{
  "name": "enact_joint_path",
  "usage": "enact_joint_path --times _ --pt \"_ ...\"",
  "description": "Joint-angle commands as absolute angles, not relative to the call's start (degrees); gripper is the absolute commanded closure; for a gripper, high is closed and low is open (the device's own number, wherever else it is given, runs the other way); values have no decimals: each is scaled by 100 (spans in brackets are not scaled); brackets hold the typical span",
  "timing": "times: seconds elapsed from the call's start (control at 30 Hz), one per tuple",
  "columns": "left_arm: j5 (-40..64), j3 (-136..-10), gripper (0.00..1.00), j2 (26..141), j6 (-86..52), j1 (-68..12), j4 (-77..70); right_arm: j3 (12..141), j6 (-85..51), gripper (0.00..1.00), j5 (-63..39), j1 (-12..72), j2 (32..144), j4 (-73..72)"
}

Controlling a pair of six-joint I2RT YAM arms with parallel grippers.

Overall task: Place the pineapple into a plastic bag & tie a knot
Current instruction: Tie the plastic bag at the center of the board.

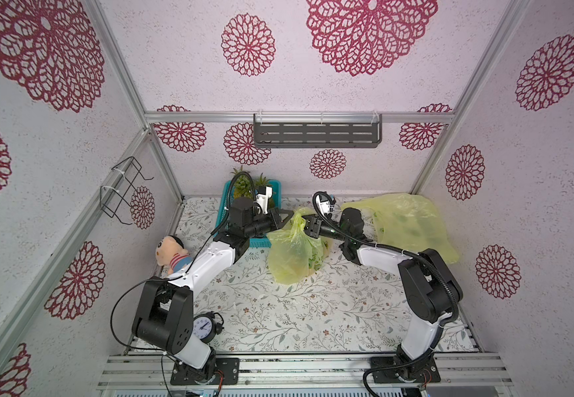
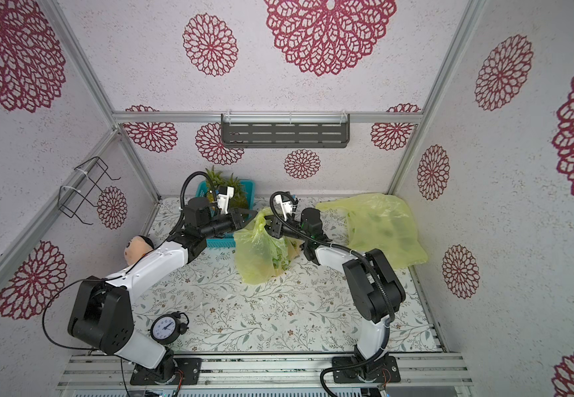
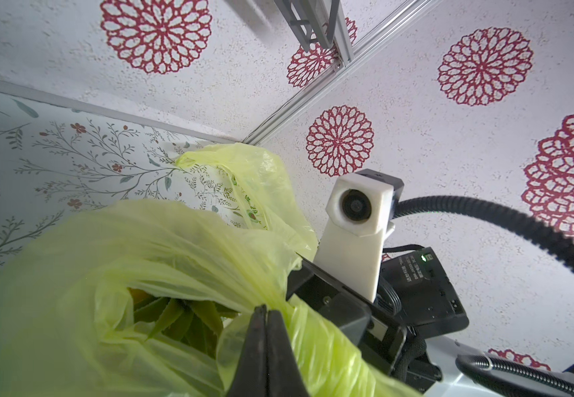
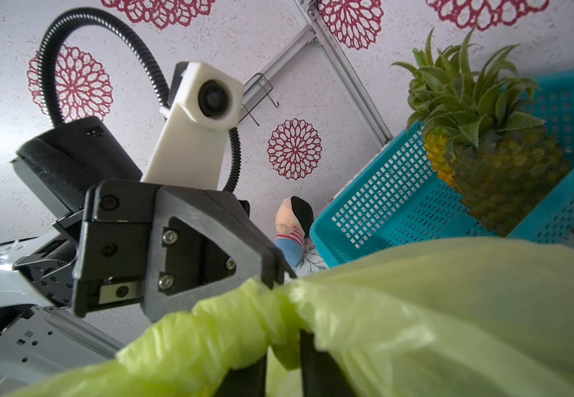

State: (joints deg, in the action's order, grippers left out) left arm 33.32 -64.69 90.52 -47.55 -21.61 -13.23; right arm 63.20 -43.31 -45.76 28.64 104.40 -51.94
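Step in hand, as judged: tying off the mouth of the plastic bag (image 1: 290,256). The pineapple (image 3: 175,318) is already inside, and its green crown leaves show down the open throat in the left wrist view. The bag stands on the floral mat (image 1: 278,319), toward the back, between the two arms.

Left gripper (image 3: 266,314): jaws pressed together, pinching a fold of film at the bag's rim.
Right gripper (image 4: 282,357): fingers slightly apart with yellow film between them. The view is too close and blurred, so I cannot tell whether it clamps.
A twisted rope of film (image 4: 210,319) runs over those fingers toward the left gripper's tip.

Doing it well (judgement):
- Hold the left pinch firm as the anchor.
- Hold the rope taut, since thin film will likely untwist if slack.
- Pull level rather than upward, so the fruit's weight does not tip the bag.
- The throat gapes, so gather the loose rim before cinching.

Around:
- A teal basket (image 4: 382,206) with spare pineapples (image 4: 505,172) sits just beside the bag, behind the left arm.
- A second yellow bag (image 1: 406,223) lies behind the right arm.
- A plush doll (image 1: 172,256) and an alarm clock (image 1: 204,326) lie near the left arm, well apart from the work.

In the way: the two wrists crowd each other, leaving little room to loop the rope.
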Motion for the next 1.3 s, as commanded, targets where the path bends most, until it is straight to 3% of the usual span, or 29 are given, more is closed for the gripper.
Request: enact_joint_path --times 0.0,0.07,0.23,0.37,0.43,0.63,0.73,1.0,1.27 --pt "3352 -6426 100 8910 -4710 -2192 -1477 6488 -4288 98 -4603 2874 10307 -5317" --pt "3391 -6399 99 8936 -4797 -2198 -1589 6540 -4412 100 -4670 2878 10369 -5470" --pt "3423 -6363 77 8980 -4846 -2212 -1652 6624 -4703 100 -4807 2883 10492 -5826" --pt "3437 -6335 74 9022 -4878 -2214 -1683 6642 -4887 100 -4850 2883 10544 -6027" --pt "3437 -6321 76 9047 -4889 -2207 -1696 6635 -4968 100 -4852 2883 10553 -6115" --pt "3441 -6277 100 9011 -4973 -2208 -1843 6611 -4979 100 -4820 2874 10545 -6111" --pt "3400 -6267 100 8929 -4952 -2204 -1863 6536 -4832 100 -4743 2842 10455 -5937" --pt "3017 -6415 100 8479 -4358 -2112 -1158 5942 -3524 60 -4027 2604 9485 -4164" --pt "3041 -6786 100 8332 -3935 -2100 -525 5836 -2373 46 -2841 2456 8149 -1865"
